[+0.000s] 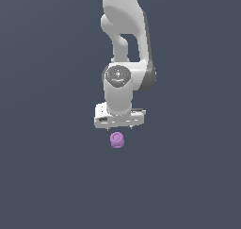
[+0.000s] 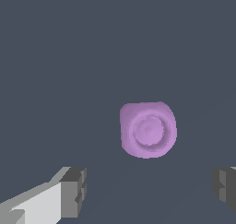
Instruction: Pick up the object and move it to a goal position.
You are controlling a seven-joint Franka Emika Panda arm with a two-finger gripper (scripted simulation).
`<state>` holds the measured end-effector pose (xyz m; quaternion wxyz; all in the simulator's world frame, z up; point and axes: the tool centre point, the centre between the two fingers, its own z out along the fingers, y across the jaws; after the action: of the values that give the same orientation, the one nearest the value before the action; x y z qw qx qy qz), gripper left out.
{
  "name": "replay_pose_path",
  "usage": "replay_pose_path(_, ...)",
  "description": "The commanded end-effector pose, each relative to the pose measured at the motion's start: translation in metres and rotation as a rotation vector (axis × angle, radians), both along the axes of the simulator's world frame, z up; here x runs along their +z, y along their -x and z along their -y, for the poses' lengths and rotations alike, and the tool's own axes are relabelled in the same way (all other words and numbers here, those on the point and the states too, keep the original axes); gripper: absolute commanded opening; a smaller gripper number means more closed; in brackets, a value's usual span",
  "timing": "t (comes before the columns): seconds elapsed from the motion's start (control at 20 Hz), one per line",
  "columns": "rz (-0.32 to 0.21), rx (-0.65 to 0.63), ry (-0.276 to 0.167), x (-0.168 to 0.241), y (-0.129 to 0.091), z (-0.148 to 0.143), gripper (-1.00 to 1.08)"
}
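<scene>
The object (image 1: pixel 116 140) is a small light-purple stubby cylinder with knobbly sides, resting on the dark grey floor. In the exterior view it sits just below the white gripper (image 1: pixel 119 128), slightly toward that view's left of the hand's centre. From the wrist camera the object (image 2: pixel 148 129) shows end-on, with a round ringed face. The two grey fingertips (image 2: pixel 73 191) stand far apart, and the gripper (image 2: pixel 150 191) is open with nothing between its fingers. The object lies beyond the fingertips, apart from both.
The white Panda arm (image 1: pixel 123 39) comes down from the top of the exterior view. A plain dark grey floor (image 1: pixel 47 176) spreads around the object on every side.
</scene>
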<state>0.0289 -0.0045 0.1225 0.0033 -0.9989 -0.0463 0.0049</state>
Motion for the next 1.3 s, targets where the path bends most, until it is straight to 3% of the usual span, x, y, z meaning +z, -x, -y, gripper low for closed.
replay_pose_path(0.0, 0.004, 0.022, 0.002, -0.012, -0.008, 0.005, 1.00)
replay_pose_path(0.75, 0.009, 0.056, 0.006, -0.038, -0.018, 0.013, 1.00)
replay_pose_path(1.25, 0.010, 0.058, 0.006, -0.081, -0.018, 0.013, 1.00)
